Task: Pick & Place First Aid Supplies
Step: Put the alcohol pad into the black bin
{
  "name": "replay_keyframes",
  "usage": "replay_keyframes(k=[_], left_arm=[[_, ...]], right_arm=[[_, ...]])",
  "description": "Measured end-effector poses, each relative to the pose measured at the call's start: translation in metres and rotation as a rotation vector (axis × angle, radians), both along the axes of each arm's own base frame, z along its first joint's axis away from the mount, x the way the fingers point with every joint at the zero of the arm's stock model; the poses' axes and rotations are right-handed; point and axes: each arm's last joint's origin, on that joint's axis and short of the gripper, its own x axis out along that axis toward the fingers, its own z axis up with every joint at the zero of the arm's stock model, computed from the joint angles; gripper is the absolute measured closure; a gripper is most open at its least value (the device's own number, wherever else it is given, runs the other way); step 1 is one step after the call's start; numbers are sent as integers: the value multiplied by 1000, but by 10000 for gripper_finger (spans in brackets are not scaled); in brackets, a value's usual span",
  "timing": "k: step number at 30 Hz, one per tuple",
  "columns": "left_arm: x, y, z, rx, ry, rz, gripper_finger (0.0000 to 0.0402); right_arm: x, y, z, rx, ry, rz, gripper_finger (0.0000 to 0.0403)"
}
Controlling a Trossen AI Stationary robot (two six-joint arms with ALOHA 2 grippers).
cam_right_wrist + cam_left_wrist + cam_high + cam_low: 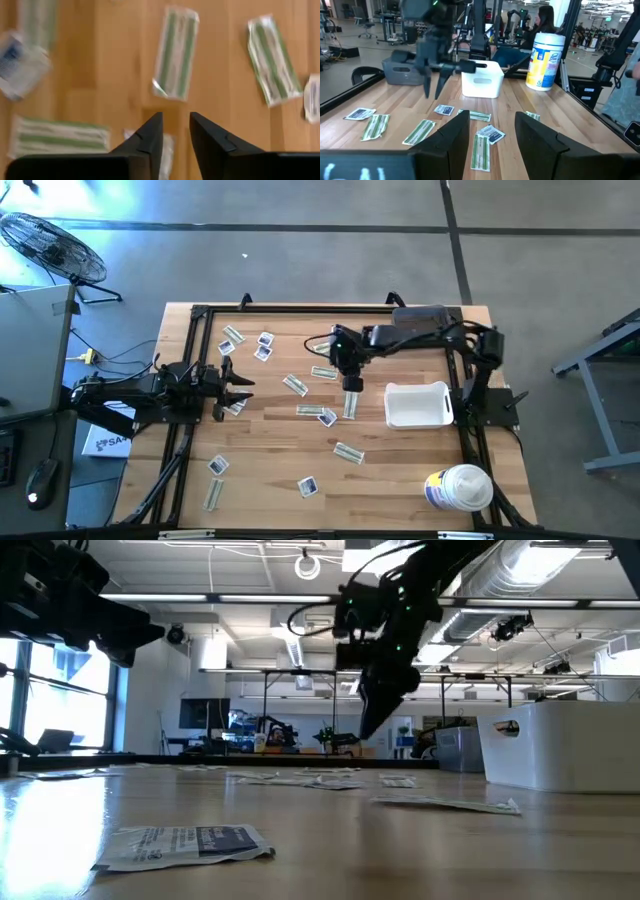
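Right gripper is hanging over the middle of the table, fingers pointing down with a narrow gap between them and nothing held. Directly beneath and just ahead of the fingertips a green-striped strip packet is lying flat, its long axis running roughly in line with the gripper's reach toward the front edge. Left gripper is waiting open near the left edge, farther from that packet. White bin is sitting just beside the right gripper.
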Motion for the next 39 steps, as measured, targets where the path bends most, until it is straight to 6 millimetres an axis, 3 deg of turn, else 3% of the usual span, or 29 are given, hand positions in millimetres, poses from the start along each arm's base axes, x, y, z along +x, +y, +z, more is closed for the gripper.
replay_keyframes(k=[4, 12, 27, 39], left_arm=[[0, 0, 0, 0, 0, 0, 246], [0, 0, 0, 0, 0, 0, 246], [0, 0, 0, 0, 1, 0, 246], [0, 0, 0, 0, 1, 14, 246]], right_arm=[[0, -8, -12, -24, 78, 97, 298], [-3, -7, -35, -5, 123, 205, 312], [-1, -8, -48, 22, 132, 210, 308], [0, -9, -43, -24, 150, 192, 308]])
